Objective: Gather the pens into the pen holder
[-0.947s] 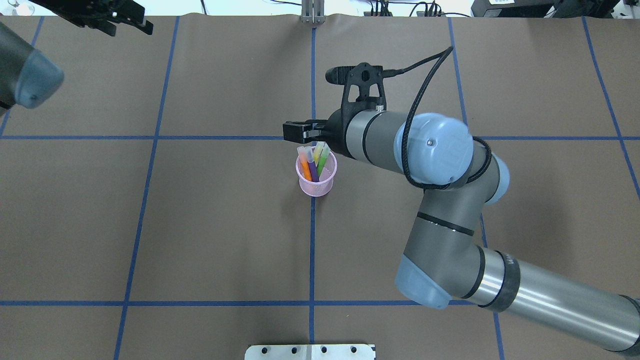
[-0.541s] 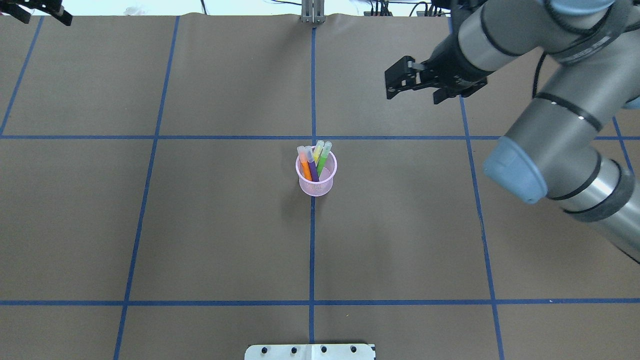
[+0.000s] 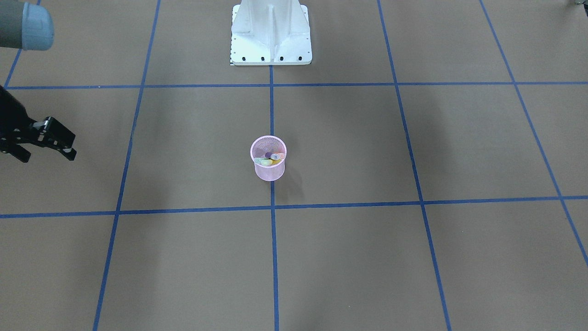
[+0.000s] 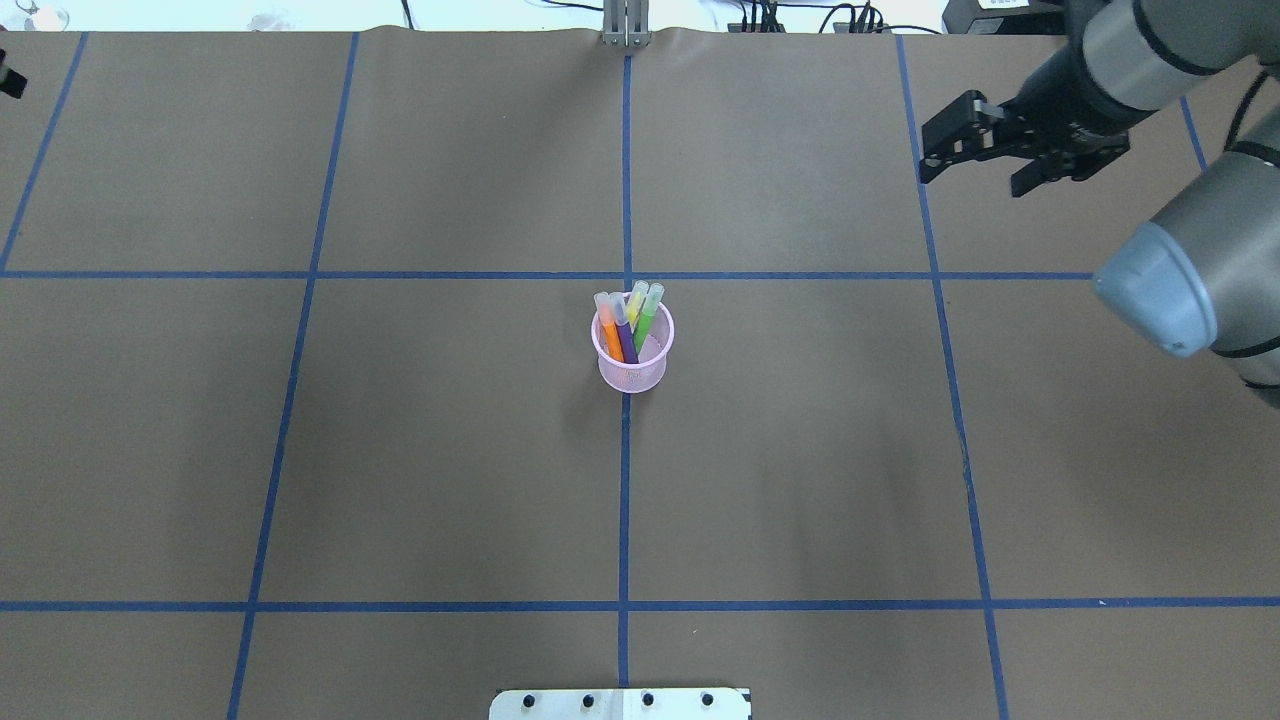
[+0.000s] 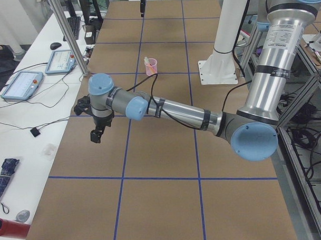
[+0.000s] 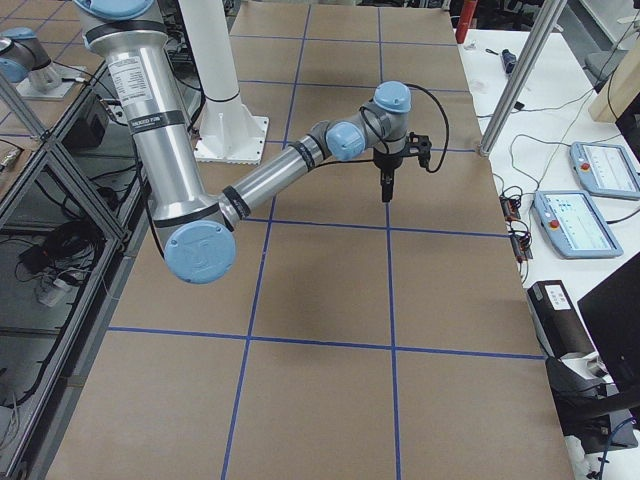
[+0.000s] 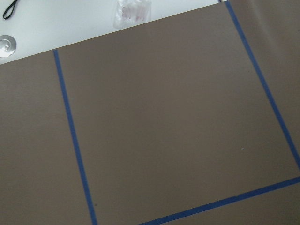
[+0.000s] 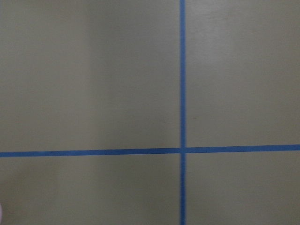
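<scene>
The pink mesh pen holder (image 4: 632,378) stands upright at the table's centre on a blue tape line. An orange pen (image 4: 609,340), a purple pen (image 4: 626,345), a green pen (image 4: 646,322) and a yellowish one (image 4: 636,300) stand in it, caps up. The holder also shows in the front-facing view (image 3: 269,172) and far off in the exterior left view (image 5: 151,66). My right gripper (image 4: 940,150) hangs open and empty over the far right of the table, well away from the holder; it also shows in the front-facing view (image 3: 71,147). Of my left gripper (image 5: 96,134), only a sliver shows at the overhead view's left edge; I cannot tell its state.
The table is brown paper with a blue tape grid. The white robot base plate (image 3: 271,41) sits at the robot's side. A metal post (image 4: 625,25) stands at the far edge. A side bench with teach pendants (image 5: 22,85) runs along the far side.
My right gripper has pulled back from just beside the holder to the far right of the table. My left gripper has slid out past the left edge. The pens and holder have not moved.
</scene>
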{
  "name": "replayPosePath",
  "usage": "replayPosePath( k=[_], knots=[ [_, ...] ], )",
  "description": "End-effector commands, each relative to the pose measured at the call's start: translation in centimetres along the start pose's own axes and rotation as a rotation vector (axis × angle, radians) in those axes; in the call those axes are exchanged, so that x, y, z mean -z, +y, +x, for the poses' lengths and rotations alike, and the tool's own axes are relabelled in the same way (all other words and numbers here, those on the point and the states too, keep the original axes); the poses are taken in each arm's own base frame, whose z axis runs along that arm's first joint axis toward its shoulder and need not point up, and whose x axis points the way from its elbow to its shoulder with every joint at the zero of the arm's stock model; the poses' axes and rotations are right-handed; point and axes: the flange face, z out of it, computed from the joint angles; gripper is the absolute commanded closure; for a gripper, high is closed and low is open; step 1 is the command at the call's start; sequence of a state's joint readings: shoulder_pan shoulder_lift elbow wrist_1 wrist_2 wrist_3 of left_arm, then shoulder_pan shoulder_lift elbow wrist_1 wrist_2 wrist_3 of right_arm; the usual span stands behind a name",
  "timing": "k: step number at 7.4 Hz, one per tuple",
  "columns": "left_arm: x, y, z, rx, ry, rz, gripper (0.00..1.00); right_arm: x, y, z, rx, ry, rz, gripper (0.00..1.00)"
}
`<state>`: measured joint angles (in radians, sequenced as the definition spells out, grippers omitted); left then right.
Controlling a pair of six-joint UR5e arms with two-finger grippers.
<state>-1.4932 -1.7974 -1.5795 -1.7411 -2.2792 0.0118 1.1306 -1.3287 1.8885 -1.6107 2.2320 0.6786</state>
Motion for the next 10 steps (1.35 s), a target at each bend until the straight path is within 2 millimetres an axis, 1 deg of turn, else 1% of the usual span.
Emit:
replayPosePath(
  k=[1, 2, 3, 4, 5, 6, 7, 8, 9, 10],
  knots=[
    [-2.2, 6.6, -3.5, -0.011, -0.035, -0.02, 0.0, -1.9, 1.3, 6.2, -0.036, 0.064, -0.033, 0.0],
    [-5.0, 11.7, -5.9, 0.04, -0.052, -0.091, 0.0, -2.4, 1.0, 7.7, -0.062, 0.077, -0.04, 0.0],
    [-4.8, 11.9, -6.2, 0.047, -0.052, -0.093, 0.0, -2.7, 0.5, 9.8, -0.088, 0.092, -0.046, 0.0],
    [-5.0, 12.8, -6.4, 0.057, -0.05, -0.101, 0.0, -1.5, -0.5, 13.7, -0.036, 0.098, -0.038, 0.0],
    [-4.3, 12.9, -6.1, 0.083, -0.044, -0.123, 0.0, -1.1, -1.3, 17.6, -0.012, 0.106, -0.044, 0.0],
    [-2.2, 12.2, -4.1, 0.119, -0.023, -0.148, 0.0, -0.8, -1.8, 21.3, -0.002, 0.077, -0.061, 0.0],
    [-0.7, 12.5, -2.6, 0.148, -0.019, -0.18, 0.0, -0.2, -1.5, 24.8, 0.008, 0.015, -0.076, 0.0],
    [-0.3, 12.5, -2.1, 0.161, -0.012, -0.195, 0.0, 0.2, -0.8, 27.3, 0.003, -0.005, -0.076, 0.0],
    [-0.9, 12.9, -2.3, 0.178, 0.023, -0.205, 0.0, 1.2, -0.4, 29.0, -0.021, -0.007, -0.058, 0.0],
    [-0.9, 12.9, -2.3, 0.178, 0.025, -0.205, 0.0, 2.2, 0.1, 30.8, -0.054, -0.006, -0.041, 0.0]
  ],
)
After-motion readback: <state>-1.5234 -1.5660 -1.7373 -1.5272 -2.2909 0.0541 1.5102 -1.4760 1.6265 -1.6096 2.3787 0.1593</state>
